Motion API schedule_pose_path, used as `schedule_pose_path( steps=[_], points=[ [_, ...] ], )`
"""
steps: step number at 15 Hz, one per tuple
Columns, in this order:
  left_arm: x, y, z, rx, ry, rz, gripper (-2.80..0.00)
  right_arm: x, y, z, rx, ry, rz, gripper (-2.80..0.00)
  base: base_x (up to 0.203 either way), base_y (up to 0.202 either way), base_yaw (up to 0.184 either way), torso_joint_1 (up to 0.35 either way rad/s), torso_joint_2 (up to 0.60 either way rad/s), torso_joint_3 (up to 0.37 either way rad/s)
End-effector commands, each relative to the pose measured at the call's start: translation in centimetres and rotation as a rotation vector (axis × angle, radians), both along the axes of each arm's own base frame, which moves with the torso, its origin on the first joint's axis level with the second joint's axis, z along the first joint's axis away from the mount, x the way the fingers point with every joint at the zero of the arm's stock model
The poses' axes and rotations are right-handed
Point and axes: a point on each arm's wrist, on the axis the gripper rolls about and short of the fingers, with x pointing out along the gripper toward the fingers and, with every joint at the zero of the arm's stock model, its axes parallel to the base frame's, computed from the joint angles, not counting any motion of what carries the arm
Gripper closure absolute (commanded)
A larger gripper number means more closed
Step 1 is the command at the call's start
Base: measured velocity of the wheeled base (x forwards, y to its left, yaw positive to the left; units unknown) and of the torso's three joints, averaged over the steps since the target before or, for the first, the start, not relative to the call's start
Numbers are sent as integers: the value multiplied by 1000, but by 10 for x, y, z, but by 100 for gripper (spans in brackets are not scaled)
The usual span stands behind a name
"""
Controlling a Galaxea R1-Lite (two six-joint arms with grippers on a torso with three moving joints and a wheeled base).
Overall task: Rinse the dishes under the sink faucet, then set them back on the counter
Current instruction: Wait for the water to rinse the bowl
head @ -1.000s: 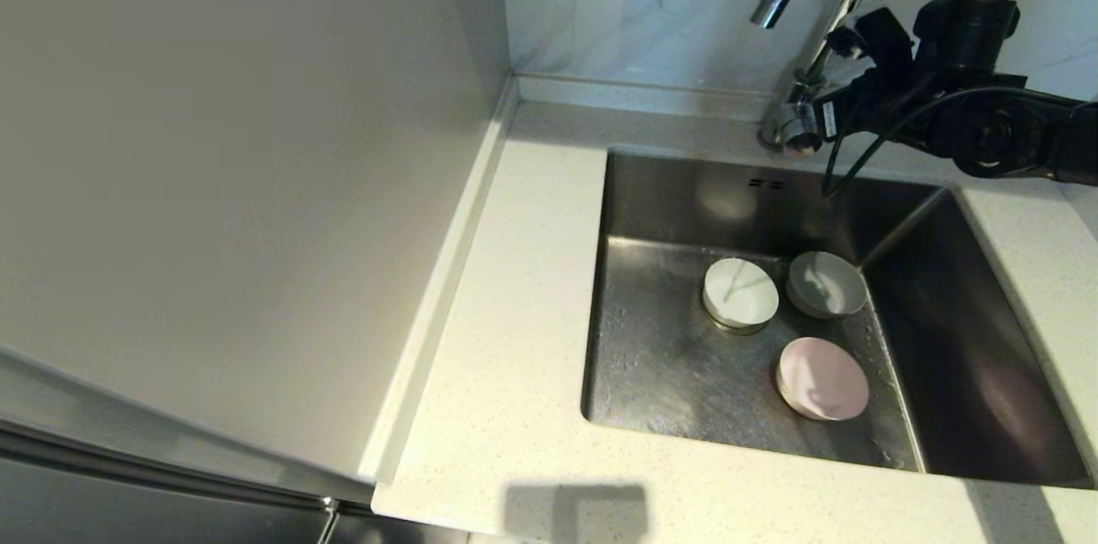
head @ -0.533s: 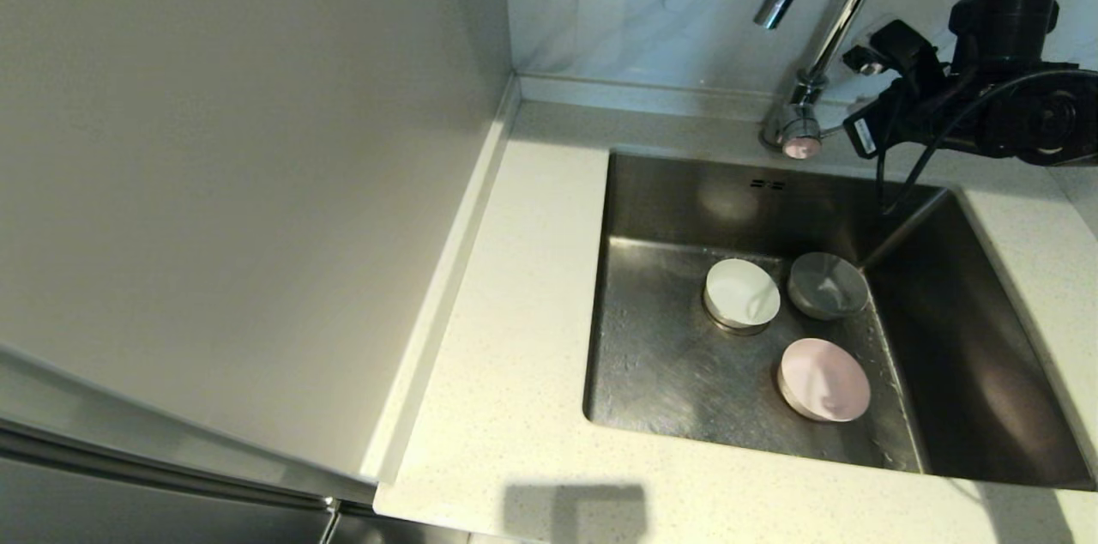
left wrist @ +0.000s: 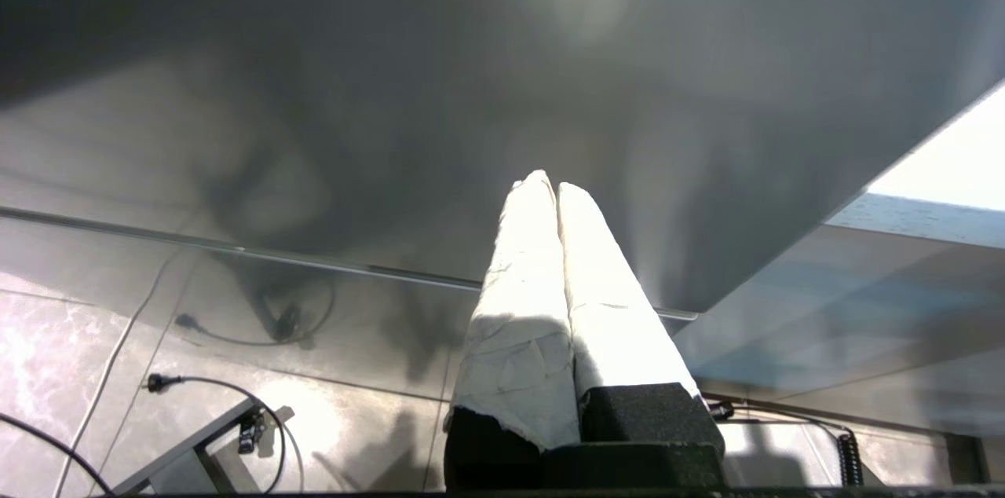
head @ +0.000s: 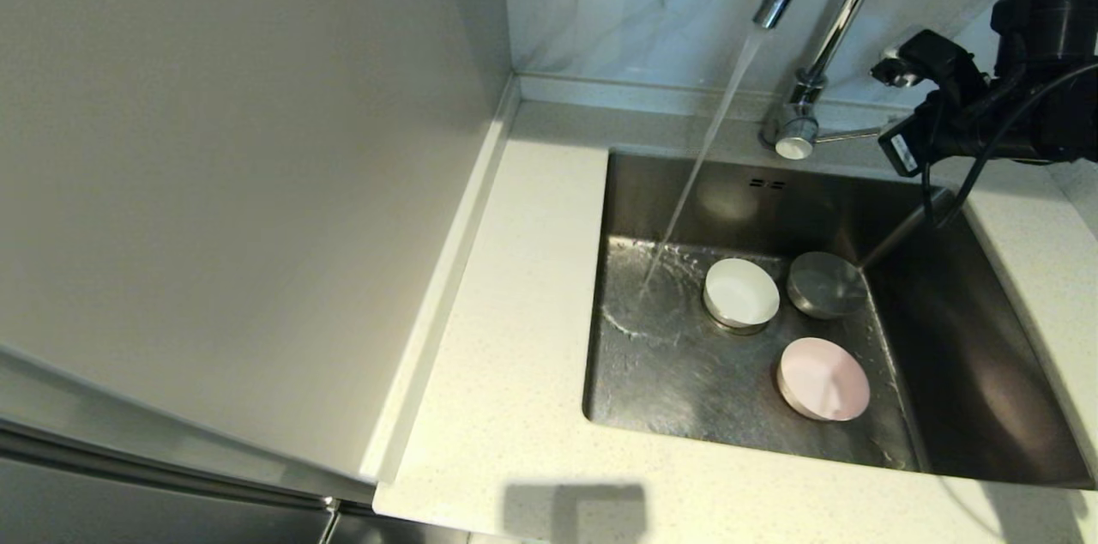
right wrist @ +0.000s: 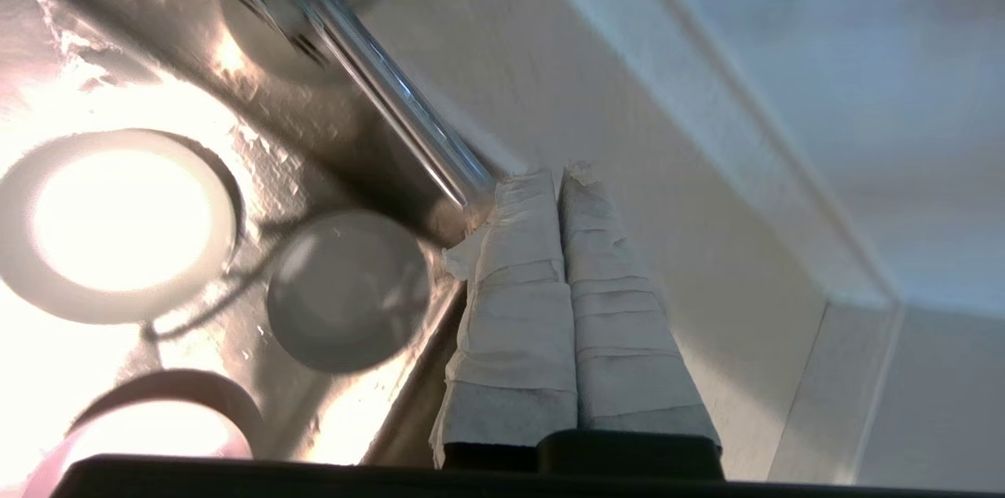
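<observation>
1. While water point(head: 703, 149) runs in a thin slanting stream from the spout of the faucet point(head: 836, 3), it lands on the floor of the sink point(head: 686, 364) toward the robot's left, just beside the white bowl point(head: 741, 293) and not on any bowl.
2. All three dishes sit inside the sink. White bowl rests over the drain area; grey bowl point(head: 827, 284) just beside it, toward the right wall; pink bowl point(head: 823, 389) nearer the robot, apart from both.
3. The lever point(head: 849, 134) sticks out sideways from the faucet base toward the right arm.
4. Right gripper point(right wrist: 559, 182): fingers pressed together, tape-wrapped, nothing between them. In the right wrist view the tips lie at the end of the chrome lever point(right wrist: 392, 89), the near finger touching or very nearly touching it; contact cannot be settled. In the head view the arm's black wrist point(head: 969, 115) hangs over the back right corner of the sink.
5. The counter point(head: 506, 338) rings the sink; no dish stands on it. A low raised edge runs along its back below the marbled wall panel point(head: 635, 3).
6. Left gripper point(left wrist: 556, 188): fingers closed flat against each other, holding nothing, parked away from the sink, with a grey panel point(left wrist: 392, 89) beyond it and a floor with cables point(left wrist: 196, 388) below.
</observation>
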Motion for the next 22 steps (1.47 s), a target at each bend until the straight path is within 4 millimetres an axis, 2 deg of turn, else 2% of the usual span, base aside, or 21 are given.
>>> schedule_pose_path(
  steps=[1, 4, 6, 8, 9, 10, 13, 15, 17, 20, 22],
  points=[
    [0, 0, 0, -1, -4, 2, 0, -14, -6, 16, -9, -46, -30, 0, 0, 0, 0, 0, 0, 0],
    [0, 0, 0, -1, -4, 2, 0, -33, -17, 28, -29, -67, -125, 0, 0, 0, 0, 0, 0, 0],
    [0, 0, 0, -1, -4, 2, 0, -55, -18, 36, -2, -83, -146, 0, 0, 0, 0, 0, 0, 0],
    [0, 0, 0, -1, -4, 2, 0, -93, -14, 46, 137, -129, -156, 0, 0, 0, 0, 0, 0, 0],
    [0, 0, 0, -1, -4, 2, 0, -113, -10, 46, 203, -132, -138, 0, 0, 0, 0, 0, 0, 0],
    [0, 0, 0, -1, -4, 2, 0, -136, -5, 37, 260, -104, -115, 0, 0, 0, 0, 0, 0, 0],
    [0, 0, 0, -1, -4, 2, 0, -223, 7, -1, 342, -35, -68, 0, 0, 0, 0, 0, 0, 0],
    [0, 0, 0, -1, -4, 2, 0, -281, 14, -40, 368, -9, -60, 0, 0, 0, 0, 0, 0, 0],
    [0, 0, 0, -1, -4, 2, 0, -332, 20, -89, 388, -19, -47, 0, 0, 0, 0, 0, 0, 0],
    [0, 0, 0, -1, -4, 2, 0, -376, 24, -169, 444, -67, -18, 0, 0, 0, 0, 0, 0, 0],
    [0, 0, 0, -1, -4, 2, 0, -390, 25, -205, 485, -124, 14, 0, 0, 0, 0, 0, 0, 0]
  ],
)
